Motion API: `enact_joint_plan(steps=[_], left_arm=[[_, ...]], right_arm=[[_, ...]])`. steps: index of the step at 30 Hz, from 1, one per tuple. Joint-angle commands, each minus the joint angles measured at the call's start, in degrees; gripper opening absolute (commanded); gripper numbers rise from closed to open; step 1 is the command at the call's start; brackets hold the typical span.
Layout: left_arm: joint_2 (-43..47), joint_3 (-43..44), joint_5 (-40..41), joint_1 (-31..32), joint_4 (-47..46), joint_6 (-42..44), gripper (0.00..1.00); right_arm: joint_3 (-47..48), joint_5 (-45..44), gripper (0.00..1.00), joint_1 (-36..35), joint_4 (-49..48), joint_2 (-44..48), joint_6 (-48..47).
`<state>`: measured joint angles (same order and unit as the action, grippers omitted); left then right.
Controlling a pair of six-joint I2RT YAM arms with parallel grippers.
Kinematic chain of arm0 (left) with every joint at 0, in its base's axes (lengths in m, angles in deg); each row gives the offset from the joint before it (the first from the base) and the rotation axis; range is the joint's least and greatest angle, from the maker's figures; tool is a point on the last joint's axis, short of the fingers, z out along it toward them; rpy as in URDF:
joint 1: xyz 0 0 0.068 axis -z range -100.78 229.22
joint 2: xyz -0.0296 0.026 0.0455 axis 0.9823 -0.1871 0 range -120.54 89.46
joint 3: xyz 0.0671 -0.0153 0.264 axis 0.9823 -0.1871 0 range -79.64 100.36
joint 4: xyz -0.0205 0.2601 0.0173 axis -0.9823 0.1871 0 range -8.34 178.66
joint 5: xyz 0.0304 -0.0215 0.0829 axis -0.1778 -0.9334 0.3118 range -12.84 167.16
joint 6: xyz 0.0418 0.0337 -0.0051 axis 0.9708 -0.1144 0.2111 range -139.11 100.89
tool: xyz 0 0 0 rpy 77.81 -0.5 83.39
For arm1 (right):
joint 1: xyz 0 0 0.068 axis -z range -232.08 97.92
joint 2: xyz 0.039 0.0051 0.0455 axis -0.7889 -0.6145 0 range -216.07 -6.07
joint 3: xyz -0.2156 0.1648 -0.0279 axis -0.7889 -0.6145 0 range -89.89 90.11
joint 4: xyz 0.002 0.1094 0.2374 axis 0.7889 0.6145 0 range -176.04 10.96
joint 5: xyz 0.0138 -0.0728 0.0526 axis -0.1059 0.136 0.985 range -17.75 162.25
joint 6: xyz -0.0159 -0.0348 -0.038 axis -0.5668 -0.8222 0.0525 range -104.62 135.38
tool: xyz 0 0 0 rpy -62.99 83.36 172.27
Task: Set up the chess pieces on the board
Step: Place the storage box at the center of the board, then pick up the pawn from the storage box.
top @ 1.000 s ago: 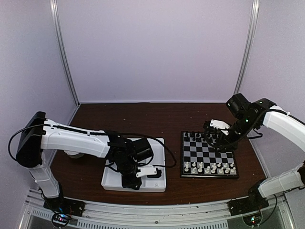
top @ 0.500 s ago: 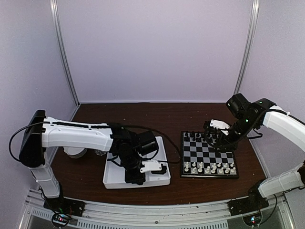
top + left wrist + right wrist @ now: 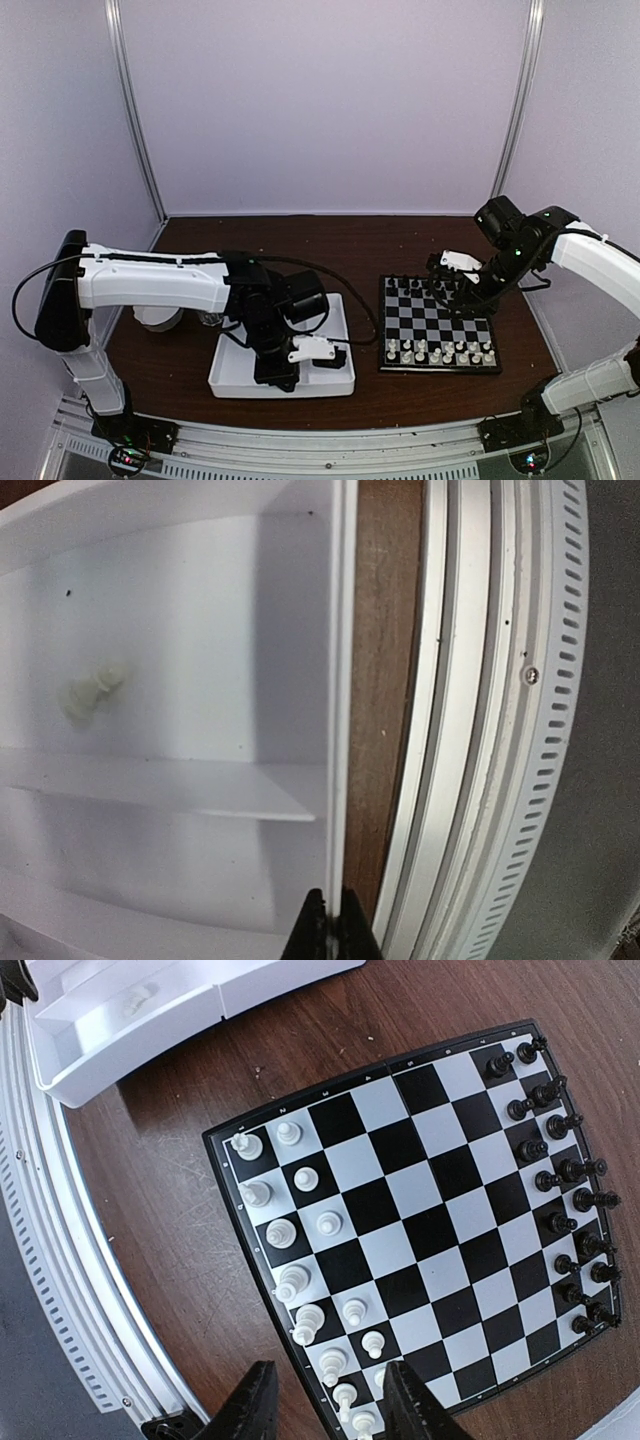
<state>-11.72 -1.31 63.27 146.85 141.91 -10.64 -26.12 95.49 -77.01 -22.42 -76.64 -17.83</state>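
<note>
Now, the left gripper [image 3: 325, 935], clenched on the wall of the white plastic three-compartment tray [image 3: 340, 680], has a toppled white chess piece [image 3: 92, 690] at its ten o'clock, while the parted, empty right gripper [image 3: 330, 1405] hovers over the black-checked board [image 3: 430, 1230].

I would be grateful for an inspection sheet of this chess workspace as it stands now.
Surface: dark brown wooden table, no spill seen.
Job's things: board flat on the table, with white pieces along one side and black pieces along the opposite side. A stray white piece lies in the tray.
Clutter: white tray beside the board.
Grippers: left pincer shut on the tray's near wall. Right pincer open and empty, above the board's white side.
Cables: black cable loops from the left arm past the tray's edge.
Surroundings: pale walls; metal rail at the near edge.
</note>
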Motion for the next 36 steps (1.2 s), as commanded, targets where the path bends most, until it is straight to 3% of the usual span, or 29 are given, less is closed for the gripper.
enact_joint_plan(steps=[1,5,11,18,20,22,26,29,32,36], left_arm=[[6.23,6.82,3.71,0.47,5.73,0.57,0.00],[8.62,3.42,2.77,0.46,0.86,-0.08,0.00],[3.58,-6.84,1.87,1.81,-8.84,-3.10,0.00],[0.83,-11.41,0.33,2.47,-15.89,-5.65,0.00],[0.93,-11.29,1.51,2.81,-15.90,-6.07,0.18],[2.89,-10.94,2.36,2.81,-16.44,-6.36,0.29],[7.72,-9.09,3.85,1.91,-16.87,-6.08,0.42],[7.76,-6.14,-0.18,-0.33,-14.10,-5.87,0.46],[6.28,-2.01,5.61,-3.09,-15.35,-11.43,0.47],[0.05,6.81,25.85,-6.12,-18.88,-27.97,0.45]], right_arm=[[1.25,0.51,0.38,0.23,0.40,-0.54,-0.14],[0.79,1.16,0.38,0.23,-0.19,-1.15,-0.01],[-0.22,1.39,0.38,0.19,-0.98,-1.07,0.19],[-0.38,1.71,0.38,0.23,-0.84,-1.24,-0.01],[-0.48,1.81,0.38,0.23,-1.00,-1.15,0.07],[-0.35,1.85,0.38,0.27,-0.91,-1.20,0.16],[0.02,1.60,0.38,0.23,-0.41,-0.82,0.03],[0.08,1.42,0.38,0.23,-0.14,-0.55,-0.01],[0.02,1.41,0.38,0.21,-0.38,-0.09,0.08],[-0.59,1.26,0.38,0.23,-1.60,0.47,0.51]])
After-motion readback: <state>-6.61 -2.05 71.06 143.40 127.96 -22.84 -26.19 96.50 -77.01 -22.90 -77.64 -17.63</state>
